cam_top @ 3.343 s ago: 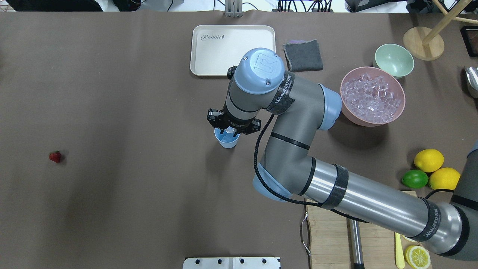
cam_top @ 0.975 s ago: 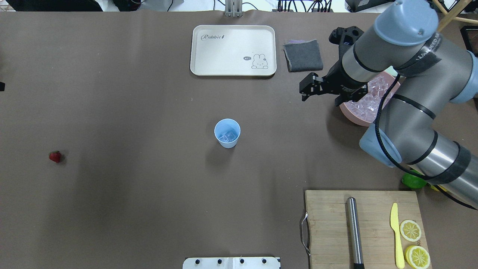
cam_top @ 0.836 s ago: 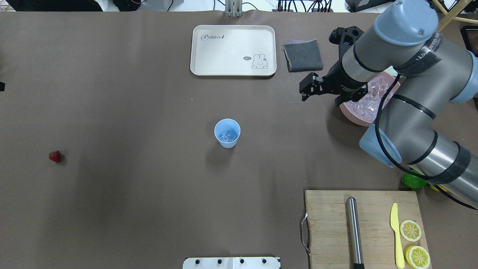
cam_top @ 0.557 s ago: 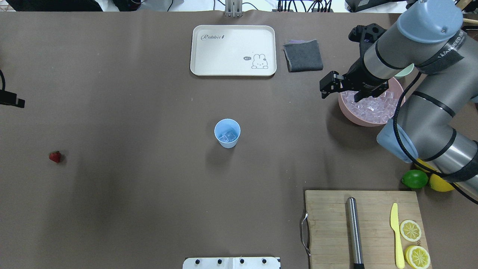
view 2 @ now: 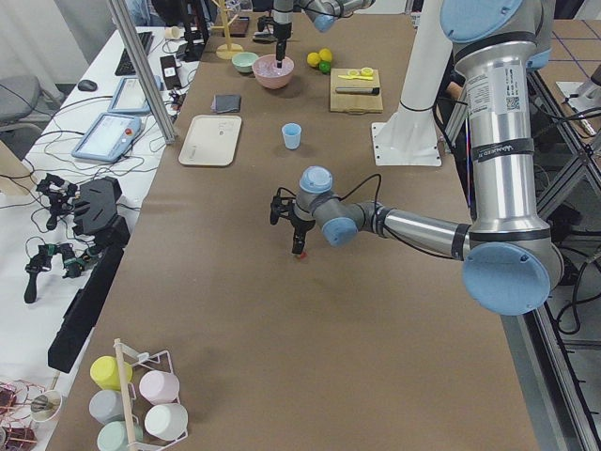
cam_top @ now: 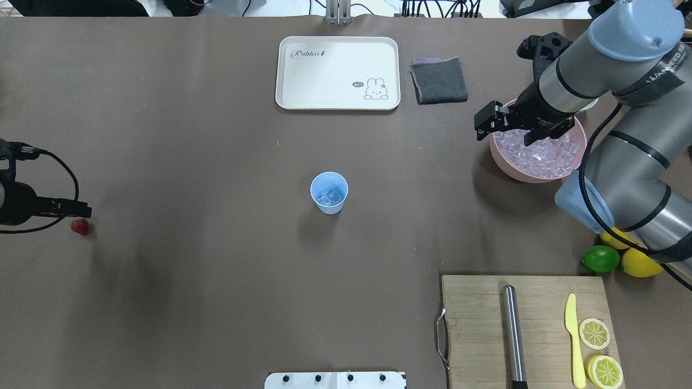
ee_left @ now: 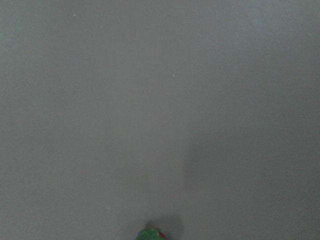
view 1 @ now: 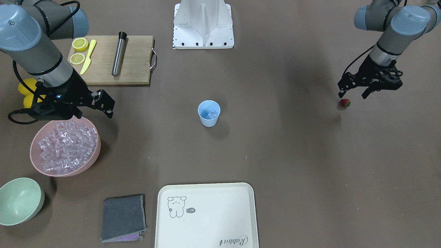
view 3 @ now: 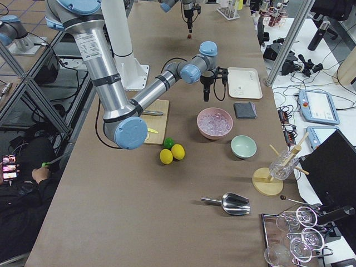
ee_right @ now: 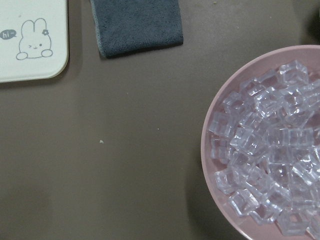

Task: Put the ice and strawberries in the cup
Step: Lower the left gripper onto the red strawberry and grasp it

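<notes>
The small light blue plastic cup (cam_top: 329, 192) holds clear ice cubes (cam_top: 331, 198). The left gripper (view 1: 355, 92), newly arrived, hangs spread wide above the tiny red strawberry (view 1: 345, 103).

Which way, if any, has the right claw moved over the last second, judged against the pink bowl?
Yes. The right claw has shifted toward the view's right, from beside the pink bowl's left rim to over its ice.

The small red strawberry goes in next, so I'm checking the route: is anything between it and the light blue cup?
Nothing visible. Only bare brown table lies between the small red strawberry and the light blue plastic cup. The left gripper hovers open by the berry.
</notes>
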`<action>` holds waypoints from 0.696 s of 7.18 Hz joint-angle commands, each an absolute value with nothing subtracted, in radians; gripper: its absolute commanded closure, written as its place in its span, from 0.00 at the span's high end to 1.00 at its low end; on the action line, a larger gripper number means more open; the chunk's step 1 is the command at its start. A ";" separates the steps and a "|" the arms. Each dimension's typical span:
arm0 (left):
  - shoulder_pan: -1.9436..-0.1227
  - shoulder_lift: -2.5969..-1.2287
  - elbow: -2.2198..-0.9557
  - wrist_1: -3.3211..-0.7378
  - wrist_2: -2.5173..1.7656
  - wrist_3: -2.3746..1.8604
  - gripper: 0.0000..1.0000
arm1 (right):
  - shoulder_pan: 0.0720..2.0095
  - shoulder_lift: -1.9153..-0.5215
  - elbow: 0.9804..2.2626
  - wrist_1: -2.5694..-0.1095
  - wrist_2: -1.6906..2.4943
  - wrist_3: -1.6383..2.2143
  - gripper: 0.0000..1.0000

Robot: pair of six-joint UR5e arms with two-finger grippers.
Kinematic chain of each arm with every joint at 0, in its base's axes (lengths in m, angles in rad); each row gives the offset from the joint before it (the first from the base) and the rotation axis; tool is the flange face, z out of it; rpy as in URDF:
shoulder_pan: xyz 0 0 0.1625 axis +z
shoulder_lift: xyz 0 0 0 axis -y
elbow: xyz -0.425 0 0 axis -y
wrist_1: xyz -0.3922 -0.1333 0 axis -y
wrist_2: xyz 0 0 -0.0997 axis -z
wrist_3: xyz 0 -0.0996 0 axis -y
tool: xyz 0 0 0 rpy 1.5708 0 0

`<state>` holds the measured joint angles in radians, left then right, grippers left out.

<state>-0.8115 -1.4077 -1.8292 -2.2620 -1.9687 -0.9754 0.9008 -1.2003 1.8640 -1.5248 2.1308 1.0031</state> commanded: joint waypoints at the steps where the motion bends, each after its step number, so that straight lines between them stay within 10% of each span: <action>1: -0.796 -1.425 -1.754 -2.317 -1.960 -0.976 0.97 | 0.900 -1.201 1.862 -1.525 2.129 1.006 0.99; 5: -0.764 -1.424 -1.726 -2.347 -1.960 -0.977 0.97 | 0.900 -1.201 1.862 -1.525 2.129 1.008 0.99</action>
<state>-0.7806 -1.4238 -1.7285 -2.3459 -1.9605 -0.9760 0.9004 -1.1999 1.8610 -1.5248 2.1292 1.0065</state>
